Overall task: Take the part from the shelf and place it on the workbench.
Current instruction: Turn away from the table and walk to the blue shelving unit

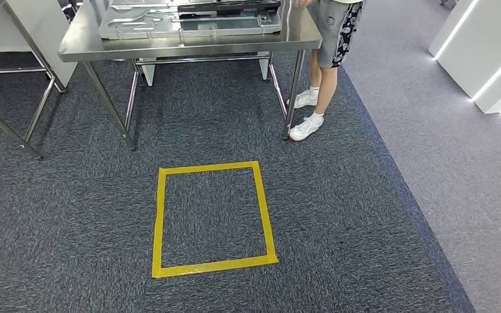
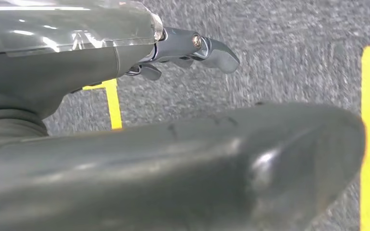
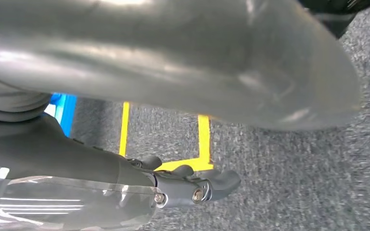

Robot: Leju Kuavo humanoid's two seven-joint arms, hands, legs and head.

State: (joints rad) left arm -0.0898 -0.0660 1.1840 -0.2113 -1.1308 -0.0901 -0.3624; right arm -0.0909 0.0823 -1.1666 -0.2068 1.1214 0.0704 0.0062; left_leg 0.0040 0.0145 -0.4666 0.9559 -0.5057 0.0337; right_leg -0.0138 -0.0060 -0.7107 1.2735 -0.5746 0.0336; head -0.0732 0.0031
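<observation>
Head view: a stainless-steel workbench [image 1: 189, 40] stands at the top of the frame on dark grey carpet [image 1: 72, 222]; on its top lies a flat, grey metal part [image 1: 189, 19] with cut-out slots, near the front edge — the far portion is cut off by the frame; a person [image 1: 329, 39] in patterned shorts and white shoes stands just beside the bench's right-hand corner; a second steel frame [image 1: 13, 98] stands at the left; a square of yellow tape [image 1: 158, 222] marks the carpet in front of the bench; a paler carpet strip and white lit panels [image 1: 489, 59] lie to the right. Left wrist view: the left hand [image 2: 192, 48] hangs above the carpet, its dark fingers [image 2: 219, 54] extended and holding nothing, apart from one another as far as the frame shows; yellow tape lines cross the floor behind it. Right wrist view: the right hand [image 3: 192, 187] likewise hangs over the carpet — fingers [image 3: 221, 180] loosely extended, nothing between them; a corner of the yellow tape lies beyond, and a blue strip [image 3: 62, 108] shows beside the arm.
</observation>
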